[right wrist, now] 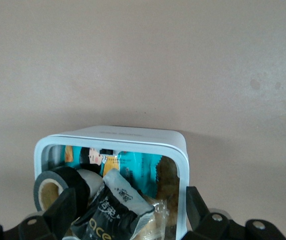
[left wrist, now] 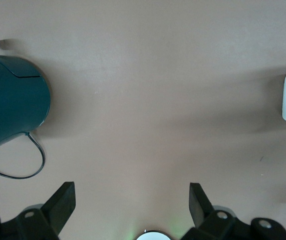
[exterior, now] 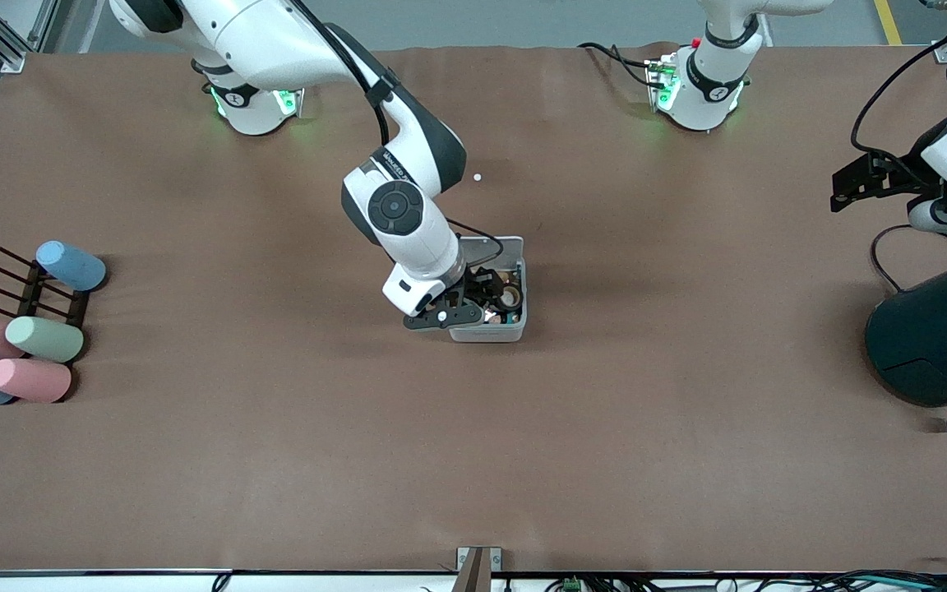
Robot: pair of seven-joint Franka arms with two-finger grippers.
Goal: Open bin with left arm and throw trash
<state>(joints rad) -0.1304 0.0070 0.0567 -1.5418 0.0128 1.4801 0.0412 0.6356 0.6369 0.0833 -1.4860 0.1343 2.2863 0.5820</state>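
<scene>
The small white bin (exterior: 490, 332) stands mid-table; its rim (right wrist: 113, 138) fills the right wrist view. Inside lie a black packet with gold print (right wrist: 113, 211), a black tape ring with a beige centre (right wrist: 57, 189) and a teal wrapper (right wrist: 132, 167). My right gripper (exterior: 478, 298) hangs open just over the bin, its fingers (right wrist: 192, 202) spread to either side of the packet and not pinching it. Toward the left arm's end of the table, my left gripper (left wrist: 131, 194) waits open and empty over bare table, also visible in the front view (exterior: 852, 182).
A big dark teal cylinder (exterior: 934, 337) stands upright at the left arm's end, beside the left gripper. Several pastel cylinders (exterior: 30, 349) and a dark rack (exterior: 38, 288) sit at the right arm's end. A tiny white dot (exterior: 478, 177) lies farther from the front camera than the bin.
</scene>
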